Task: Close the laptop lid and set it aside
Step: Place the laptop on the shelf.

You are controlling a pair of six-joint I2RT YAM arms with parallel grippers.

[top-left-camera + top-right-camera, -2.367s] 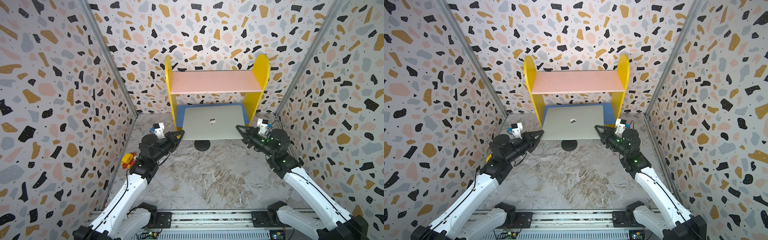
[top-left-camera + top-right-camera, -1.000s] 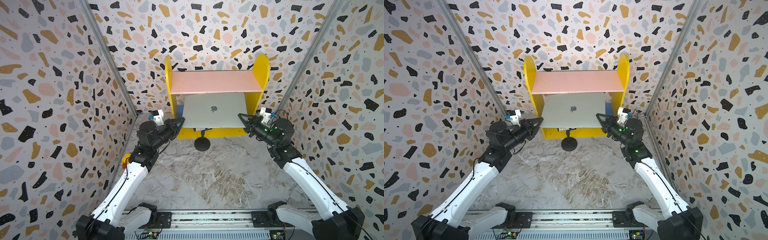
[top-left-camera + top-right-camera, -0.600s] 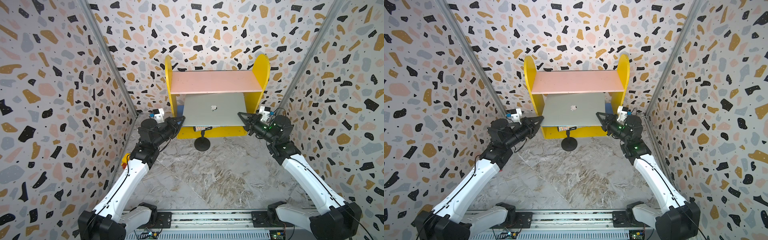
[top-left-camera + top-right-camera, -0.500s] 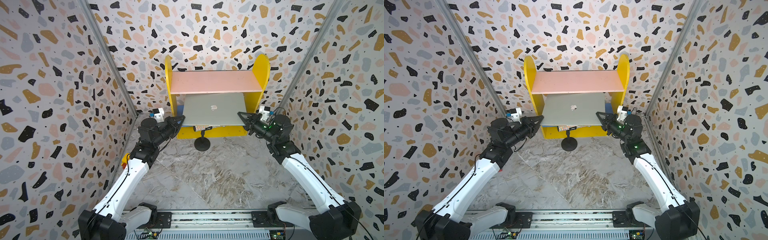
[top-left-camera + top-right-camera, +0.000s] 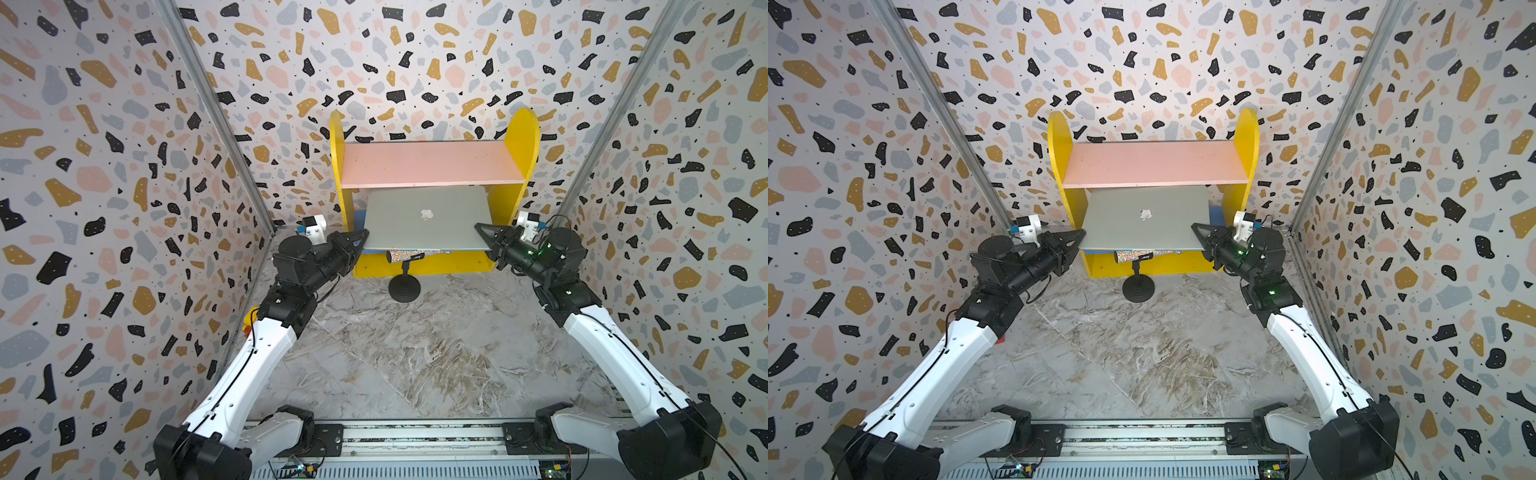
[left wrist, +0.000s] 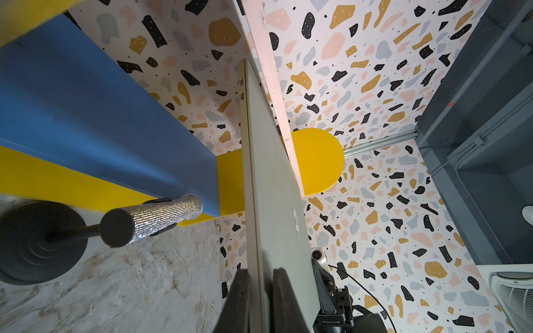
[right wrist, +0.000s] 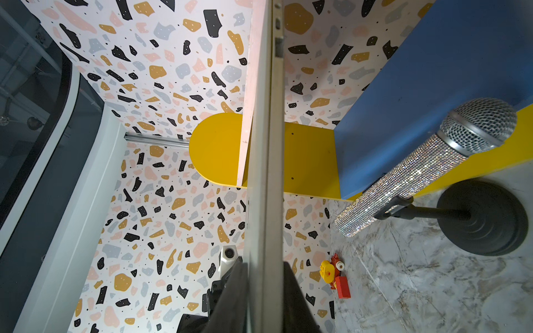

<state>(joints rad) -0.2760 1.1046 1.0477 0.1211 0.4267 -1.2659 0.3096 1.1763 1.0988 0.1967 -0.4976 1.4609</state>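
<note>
Left gripper (image 5: 362,240) is pinched narrow on the left front corner of the laptop (image 5: 428,226), and in its wrist view (image 6: 261,299) the two dark jaws lie flat against the slab's top and bottom faces with the metal filling the gap between them. From there the laptop (image 5: 1144,220) runs rightward as a level silver plate, with the laptop lid (image 5: 415,205) shut down on the base and its logo facing up. It hangs inside the yellow shelf unit (image 5: 521,137), close under the pink shelf (image 5: 428,164) and clear of the blue shelf (image 6: 86,109), with patterned wall showing in the gap between the two. Just below its front edge, a glittery microphone (image 5: 405,254) lies across a black stand (image 5: 404,286) on the marble floor (image 5: 436,353), apart from the laptop. At the right front corner the right gripper (image 5: 478,228) is closed the same narrow way on the laptop's edge, and its wrist view (image 7: 264,299) shows a jaw on each face of the slab (image 7: 265,173). Both top views show the two grippers facing each other across the laptop's width.
</note>
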